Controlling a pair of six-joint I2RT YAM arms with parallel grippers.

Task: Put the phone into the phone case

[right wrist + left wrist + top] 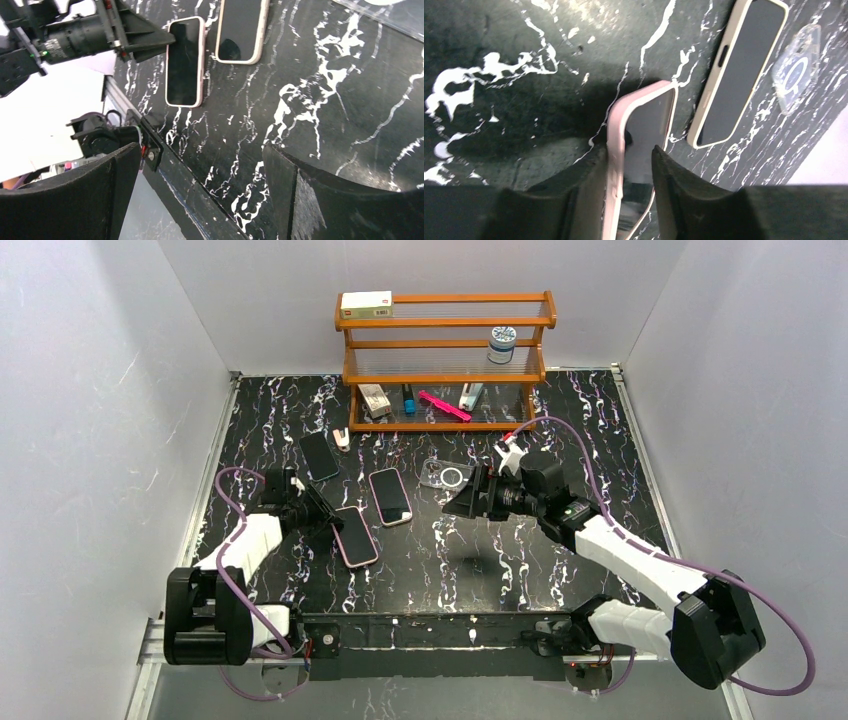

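A phone in a pink case [356, 537] lies left of centre on the black marble table; it also shows in the left wrist view [649, 115] and the right wrist view [185, 62]. My left gripper [318, 512] [626, 150] is partly open and straddles the phone's long edge. One finger [589, 185] touches the pink rim and the other hangs over the screen with a gap. A second phone in a cream case [390, 497] [744, 65] lies beside it. A clear phone case [447, 476] [796, 75] lies further right. My right gripper [462, 502] [200, 150] is wide open and empty above the table.
A bare dark phone [318, 455] and a small white object [342, 438] lie at the back left. A wooden shelf [445, 350] with small items stands at the back. White walls close in both sides.
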